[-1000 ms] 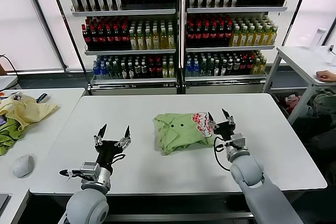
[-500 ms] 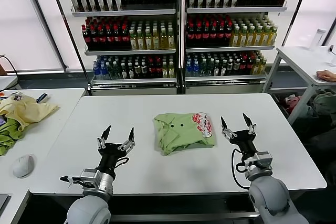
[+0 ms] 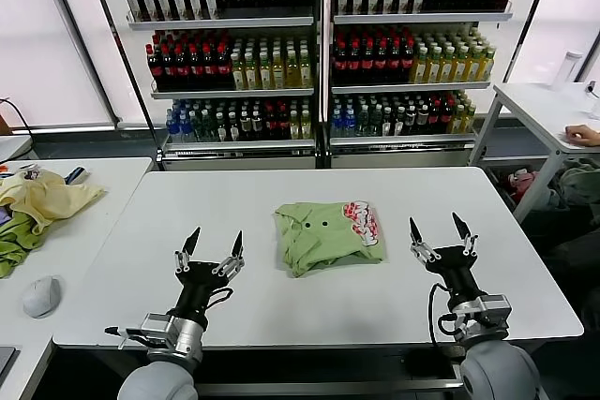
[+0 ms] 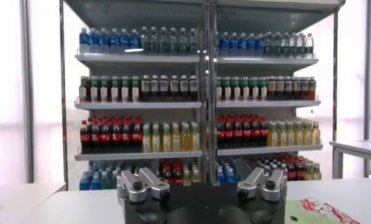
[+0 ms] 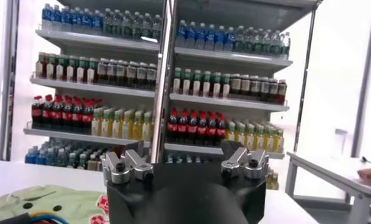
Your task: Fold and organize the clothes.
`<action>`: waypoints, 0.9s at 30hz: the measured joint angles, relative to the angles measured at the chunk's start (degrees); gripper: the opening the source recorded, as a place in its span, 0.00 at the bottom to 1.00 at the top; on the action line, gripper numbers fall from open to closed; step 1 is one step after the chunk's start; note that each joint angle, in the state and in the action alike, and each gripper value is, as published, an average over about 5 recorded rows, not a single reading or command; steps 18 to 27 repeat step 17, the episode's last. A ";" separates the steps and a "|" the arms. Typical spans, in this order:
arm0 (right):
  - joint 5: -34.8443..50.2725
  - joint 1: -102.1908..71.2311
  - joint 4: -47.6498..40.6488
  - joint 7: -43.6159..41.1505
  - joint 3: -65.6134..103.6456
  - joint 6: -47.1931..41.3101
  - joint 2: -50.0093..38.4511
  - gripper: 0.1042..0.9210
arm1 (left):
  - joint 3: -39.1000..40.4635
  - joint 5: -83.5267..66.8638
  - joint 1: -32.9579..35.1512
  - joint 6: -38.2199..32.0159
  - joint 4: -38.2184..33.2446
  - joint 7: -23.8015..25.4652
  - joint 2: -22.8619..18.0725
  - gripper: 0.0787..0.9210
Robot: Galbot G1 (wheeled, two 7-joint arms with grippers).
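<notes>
The light green shirt (image 3: 326,232) lies folded in a small bundle at the middle of the white table (image 3: 281,306), collar and dark buttons up, red-and-white graphic at its right end. Its edge also shows in the left wrist view (image 4: 322,212) and the right wrist view (image 5: 48,204). My left gripper (image 3: 213,246) is open and empty, fingers pointing level toward the shelves, to the left of the shirt near the front edge. My right gripper (image 3: 439,234) is open and empty, fingers level toward the shelves, to the right of the shirt and apart from it.
A second table at the left holds a pale yellow garment (image 3: 42,199), a darker green cloth (image 3: 14,245) and a white mouse (image 3: 40,295). Shelves of bottles (image 3: 319,53) stand behind. Another white table (image 3: 553,110) is at the right.
My right gripper has let go of the shirt's right end and drawn back to the right and toward the front edge. My left gripper has shifted slightly. The shirt stays folded.
</notes>
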 measured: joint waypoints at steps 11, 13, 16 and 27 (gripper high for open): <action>-1.39 -2.33 2.84 1.52 1.26 -0.66 0.72 0.88 | -0.28 0.44 1.74 -0.58 -1.32 0.51 -0.16 0.88; -1.56 -2.62 3.20 1.74 1.54 -0.85 0.74 0.88 | -0.33 0.45 1.93 -0.64 -1.52 0.58 -0.16 0.88; -1.75 -2.98 3.63 1.91 1.87 -1.08 0.73 0.88 | -0.36 0.47 2.11 -0.70 -1.76 0.67 -0.18 0.88; -1.79 -3.04 3.71 1.94 1.93 -1.12 0.73 0.88 | -0.36 0.47 2.14 -0.71 -1.80 0.69 -0.18 0.88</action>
